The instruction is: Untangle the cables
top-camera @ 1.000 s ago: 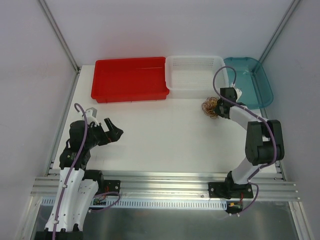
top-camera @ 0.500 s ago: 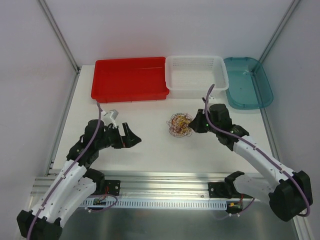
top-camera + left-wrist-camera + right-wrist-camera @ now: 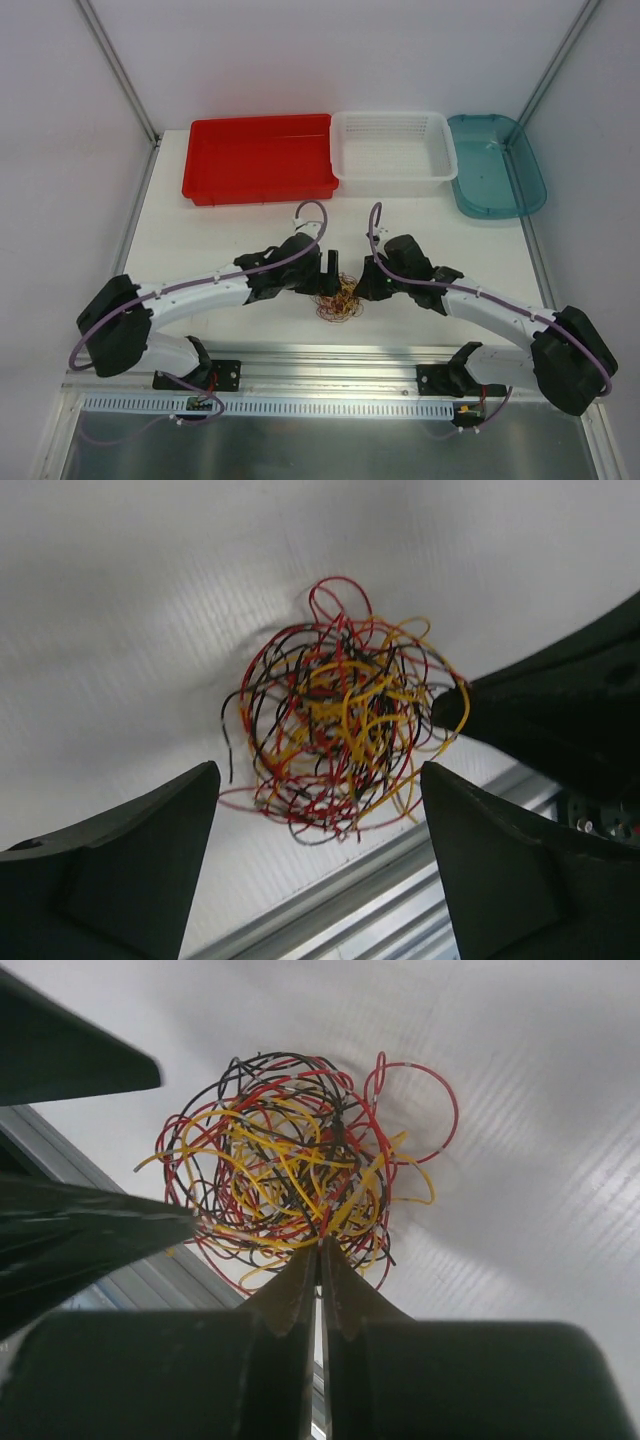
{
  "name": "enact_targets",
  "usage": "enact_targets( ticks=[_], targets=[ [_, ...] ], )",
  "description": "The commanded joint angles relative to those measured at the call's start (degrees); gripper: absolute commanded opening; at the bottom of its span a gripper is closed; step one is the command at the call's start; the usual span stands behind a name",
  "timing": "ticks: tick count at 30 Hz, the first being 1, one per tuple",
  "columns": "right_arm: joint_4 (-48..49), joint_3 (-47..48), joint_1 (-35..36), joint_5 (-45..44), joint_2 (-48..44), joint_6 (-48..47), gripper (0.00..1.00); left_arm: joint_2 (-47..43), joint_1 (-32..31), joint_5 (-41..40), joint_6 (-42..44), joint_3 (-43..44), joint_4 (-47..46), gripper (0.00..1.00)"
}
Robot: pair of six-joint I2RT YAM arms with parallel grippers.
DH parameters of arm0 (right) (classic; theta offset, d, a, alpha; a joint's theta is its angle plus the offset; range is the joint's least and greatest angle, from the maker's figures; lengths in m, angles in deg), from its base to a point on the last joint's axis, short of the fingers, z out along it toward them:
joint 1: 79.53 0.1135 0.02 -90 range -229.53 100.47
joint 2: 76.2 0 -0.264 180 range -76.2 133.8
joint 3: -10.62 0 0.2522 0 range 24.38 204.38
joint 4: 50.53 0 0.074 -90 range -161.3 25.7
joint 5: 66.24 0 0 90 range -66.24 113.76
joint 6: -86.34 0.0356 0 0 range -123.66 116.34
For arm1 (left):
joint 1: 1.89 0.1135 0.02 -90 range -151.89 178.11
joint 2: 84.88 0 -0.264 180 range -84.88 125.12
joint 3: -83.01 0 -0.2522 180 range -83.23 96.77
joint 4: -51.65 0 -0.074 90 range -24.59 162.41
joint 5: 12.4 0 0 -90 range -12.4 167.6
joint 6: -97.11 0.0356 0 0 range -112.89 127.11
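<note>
At the second-grip stage of untangling; no separation yet.
Finds the cables (image 3: pixel 338 303) (image 3: pixel 340 740) (image 3: pixel 290 1185) as one knotted ball close to the near edge of the table (image 3: pixel 250 220), about midway along it. Notes the right gripper (image 3: pixel 358 291) (image 3: pixel 320 1247) pressed together, pinching strands at the ball's rim (which strand, not discernible), arm stretched low and inward. Notes the left gripper (image 3: pixel 327 284) (image 3: pixel 318 780) spread wide, flanking the ball, no contact apparent, arm likewise reaching inward. Judges the next move to call for closing on an outer loop opposite, then drawing apart gently.

Left claw (image 3: pixel 315 780) and right claw (image 3: pixel 320 1248) hem in the cables (image 3: pixel 335 710), rail (image 3: pixel 330 356) just nearside; open table (image 3: pixel 240 228) lies beyond.
</note>
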Motion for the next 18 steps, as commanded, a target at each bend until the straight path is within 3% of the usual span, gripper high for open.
enact_targets(
  ticks=[1, 3, 7, 8, 10, 11, 18],
  targets=[
    [5.23, 0.29, 1.26, -0.05, 0.24, 1.24, 0.01, 6.6, -1.39, -6.53, -0.02, 5.38, -3.04, 0.81],
    [5.31, 0.29, 1.79, -0.23, 0.5, 1.33, 0.01, 8.99, -1.48, -7.24, -0.81, 6.7, -3.22, 0.75],
    [4.53, 0.21, 2.32, -1.63, -0.98, 1.68, 0.01, 12.95, -1.57, -5.4, -2.13, 6.97, -3.83, 0.53],
    [3.31, 0.47, 2.32, -2.59, -1.51, 1.51, 0.01, 12.87, -1.57, -5.66, -2.31, 6.54, -3.83, 0.36],
    [1.2, 0.73, 2.32, -5.13, -3.79, 0.98, 0.01, 11.12, -1.57, -8.45, -2.92, 5.75, -3.92, 0.16],
    [-1.08, 0.91, 2.32, -6.11, -4.93, 0.54, 0.01, 10.24, -1.57, -9.43, -3.1, 4.78, -3.92, 0.01],
    [-15.41, 2.14, 2.32, -20.16, -15.12, -0.25, 0.01, -3.27, 0.62, -15.85, -6.87, -1.63, -2.52, 0.0]
  ],
)
